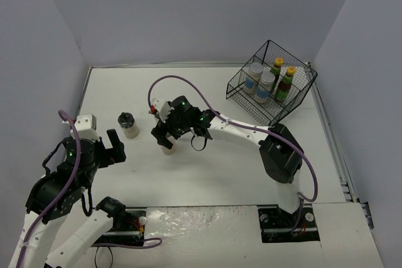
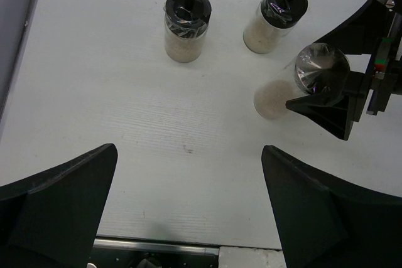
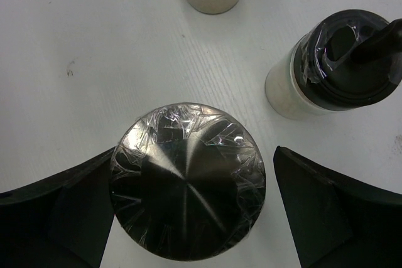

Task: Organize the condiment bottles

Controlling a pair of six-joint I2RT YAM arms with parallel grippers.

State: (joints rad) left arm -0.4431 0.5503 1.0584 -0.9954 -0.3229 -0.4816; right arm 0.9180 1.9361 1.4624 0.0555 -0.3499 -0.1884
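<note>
Right gripper (image 3: 195, 218) was spread, jaws either side of the upright silver-lidded jar (image 3: 188, 180) mid-table. Left gripper (image 2: 188, 205) was spread, empty. Two black-capped shakers (image 2: 186, 23) stood nearby. Wire basket (image 1: 295, 101) at far right held two jars (image 1: 254, 78) and two yellow-capped bottles (image 1: 277, 67).

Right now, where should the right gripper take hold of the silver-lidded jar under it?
On the body just below the lid, coming straight down. The jar looks upright, its round lid facing the right gripper, whose open fingers flank it; the wrapped lid looks slick.
</note>
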